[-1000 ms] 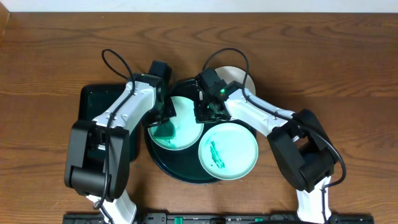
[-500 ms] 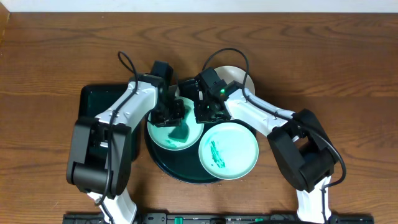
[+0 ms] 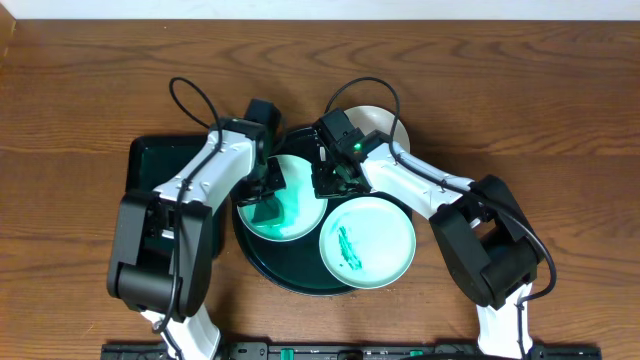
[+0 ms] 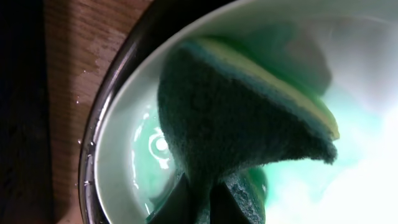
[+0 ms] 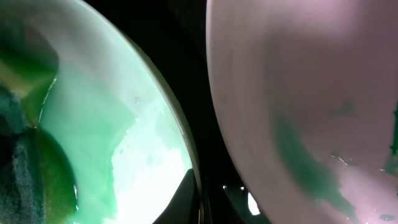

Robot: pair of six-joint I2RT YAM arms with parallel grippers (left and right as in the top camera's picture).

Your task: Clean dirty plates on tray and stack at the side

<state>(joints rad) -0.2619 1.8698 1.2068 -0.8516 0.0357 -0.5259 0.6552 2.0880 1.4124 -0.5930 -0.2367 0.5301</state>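
Swept sponge [image 4: 236, 124] back across the mint plate [image 3: 300, 205], left tool [image 3: 263, 196] clamped on it. Pins that plate's rim with right tool [image 3: 328, 186], pinched shut. Only mid-scrub; nothing stacked yet.

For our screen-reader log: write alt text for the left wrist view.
A dark green scouring sponge with a yellow layer, pinched by the left hand, presses into a pale mint green round plate on a dark round tray.

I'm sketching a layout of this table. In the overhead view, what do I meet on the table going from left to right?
Rectangular dark tray → mint plate with the sponge on it → mint plate with the teal smear.
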